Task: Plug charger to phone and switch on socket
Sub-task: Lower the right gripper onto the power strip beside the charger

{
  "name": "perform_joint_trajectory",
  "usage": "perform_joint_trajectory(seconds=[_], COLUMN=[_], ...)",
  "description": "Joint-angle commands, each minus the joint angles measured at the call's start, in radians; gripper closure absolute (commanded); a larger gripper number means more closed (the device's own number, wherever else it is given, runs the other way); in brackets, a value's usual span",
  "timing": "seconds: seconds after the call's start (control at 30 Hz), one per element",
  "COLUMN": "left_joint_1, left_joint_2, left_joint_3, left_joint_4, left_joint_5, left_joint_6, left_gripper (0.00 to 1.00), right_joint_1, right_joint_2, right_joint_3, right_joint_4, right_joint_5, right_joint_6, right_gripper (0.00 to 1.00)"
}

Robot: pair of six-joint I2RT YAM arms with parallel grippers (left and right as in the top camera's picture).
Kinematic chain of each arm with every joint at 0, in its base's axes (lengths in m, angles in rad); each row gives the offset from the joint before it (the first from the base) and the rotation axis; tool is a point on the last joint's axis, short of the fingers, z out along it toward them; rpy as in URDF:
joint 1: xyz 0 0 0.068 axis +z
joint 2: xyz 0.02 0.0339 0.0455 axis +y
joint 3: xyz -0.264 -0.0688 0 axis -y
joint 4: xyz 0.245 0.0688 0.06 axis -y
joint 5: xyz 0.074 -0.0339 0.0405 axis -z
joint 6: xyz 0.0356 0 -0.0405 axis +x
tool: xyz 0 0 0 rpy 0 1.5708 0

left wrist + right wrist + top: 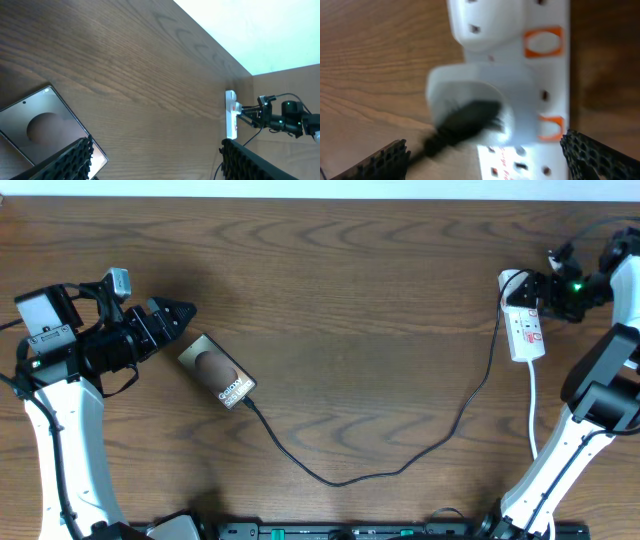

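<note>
The phone (216, 371) lies flat on the table at the left, lettering up; it also shows in the left wrist view (40, 127). The charger cable (400, 465) runs from the phone's lower end across the table up to the white socket strip (524, 328) at the right, where a white adapter (485, 100) sits in it. My left gripper (178, 315) is open and empty just left of the phone. My right gripper (535, 292) is open over the strip's far end, with red switches (543, 43) below it.
A white cord (533, 405) leaves the strip toward the table's front edge. The table's far edge meets a pale wall (240, 25). The right arm's base (560, 470) stands at the front right, the left arm's (60, 450) at the front left.
</note>
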Motion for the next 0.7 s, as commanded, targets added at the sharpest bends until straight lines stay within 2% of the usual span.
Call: perform_joint_trajectory(seconds=[0.0,0.67], left_joint_1=[-0.002,-0.002], left_joint_2=[-0.003,-0.003], left_joint_3=[-0.001,-0.001], left_joint_4=[0.0,-0.004], left_joint_5=[0.008,0.008], left_joint_6=[0.024,0.024], left_gripper=[0.2,0.2], right_joint_1=[0.018,0.024], right_joint_2=[0.013,0.014], right_joint_3=[0.021,0.016], right_joint_4=[0.005,0.008], right_joint_5=[0.006,-0.036], right_joint_6=[-0.029,0.069], right_gripper=[0.03,0.03])
